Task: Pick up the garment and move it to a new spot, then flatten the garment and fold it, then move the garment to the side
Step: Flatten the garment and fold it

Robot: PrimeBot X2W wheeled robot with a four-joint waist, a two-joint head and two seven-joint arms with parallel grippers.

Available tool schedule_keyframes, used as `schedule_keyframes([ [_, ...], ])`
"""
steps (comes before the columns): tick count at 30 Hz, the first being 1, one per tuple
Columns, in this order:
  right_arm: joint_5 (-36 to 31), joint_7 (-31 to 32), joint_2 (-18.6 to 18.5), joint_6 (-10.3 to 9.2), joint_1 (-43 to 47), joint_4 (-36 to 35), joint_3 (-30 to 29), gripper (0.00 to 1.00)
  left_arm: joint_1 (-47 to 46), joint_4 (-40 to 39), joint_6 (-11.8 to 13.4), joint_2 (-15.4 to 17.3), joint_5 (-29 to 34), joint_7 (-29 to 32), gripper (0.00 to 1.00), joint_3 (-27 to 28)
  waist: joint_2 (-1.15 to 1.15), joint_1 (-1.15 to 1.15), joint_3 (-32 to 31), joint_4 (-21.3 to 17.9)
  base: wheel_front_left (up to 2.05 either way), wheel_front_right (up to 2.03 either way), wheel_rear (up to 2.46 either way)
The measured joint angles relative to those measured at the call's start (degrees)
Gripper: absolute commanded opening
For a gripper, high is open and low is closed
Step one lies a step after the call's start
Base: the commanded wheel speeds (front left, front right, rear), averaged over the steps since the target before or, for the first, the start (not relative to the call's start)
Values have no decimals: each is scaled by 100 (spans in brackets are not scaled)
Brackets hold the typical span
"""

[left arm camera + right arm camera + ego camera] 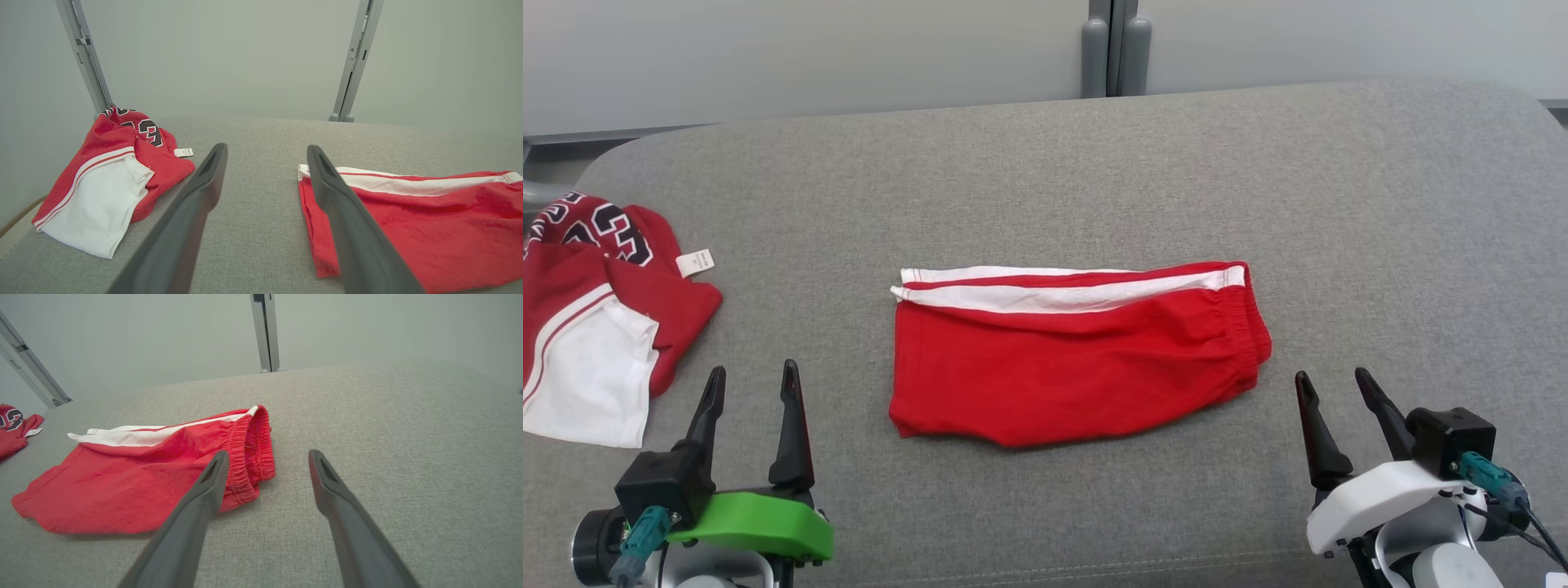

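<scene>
Grey cloth covered the table [1045, 163], and a pale wall [809, 49] with two grey posts [1116, 49] stood behind its far edge. Red shorts [1070, 367] lay flat in the middle of the table. Their white stripes ran along the far side, the stretchy waist was at the right end, and the leg hem was at the left end.

A red and white jersey [596, 327] with dark numbers lay bunched up at the left edge, with a small white tag [695, 262] sticking out of it.

The left fingers [792, 433] were at the near left, between the jersey and the shorts, and touched neither. They were spread wide and held nothing. The right fingers [1316, 441] were at the near right, close to the waist of the shorts but not touching it. They were spread wide too, with nothing in them.
</scene>
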Motion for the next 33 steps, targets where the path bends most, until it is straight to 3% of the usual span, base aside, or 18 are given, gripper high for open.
schedule_keyframes([
  [12, -15, 212, 0, 0, -383, 276, -191, 100, -605, 320, -444, -519, -53, -14, 100, 92, 0, 0, 149, 431, 0, 0, 0],
  [23, -23, 371, -269, 0, -1105, 1258, -358, 100, -1018, 737, -1098, -1120, 347, -24, 100, 237, 0, 0, 599, 956, 0, 0, 0],
  [33, 172, 398, -455, 0, -1639, 2072, -381, 100, -1157, 985, -1471, -1436, 682, -24, 100, 589, 0, 0, 1024, 1205, 0, 0, 0],
])
